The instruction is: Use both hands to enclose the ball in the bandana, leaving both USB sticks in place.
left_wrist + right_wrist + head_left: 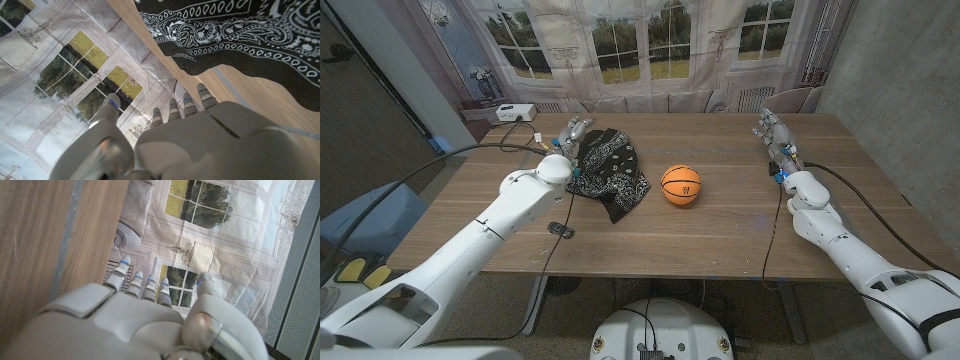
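Note:
A black bandana (611,172) with white paisley print lies crumpled left of the table's middle; its patterned cloth (240,35) spreads over the wood in the left wrist view. Just to its right sits a small orange basketball (681,186), uncovered and apart from the cloth. My left hand (571,138) is at the bandana's far left edge, fingers (180,107) apart and holding nothing. My right hand (773,131) is far to the right near the table's back edge, its fingers (142,282) straight and empty. A small dark USB stick (560,229) lies near the front, beside my left forearm.
A black cable (470,153) runs across the table's left part and another (860,190) trails along the right side. A white box (513,113) stands on the back left corner. Bare wood (720,240) lies in front of the ball.

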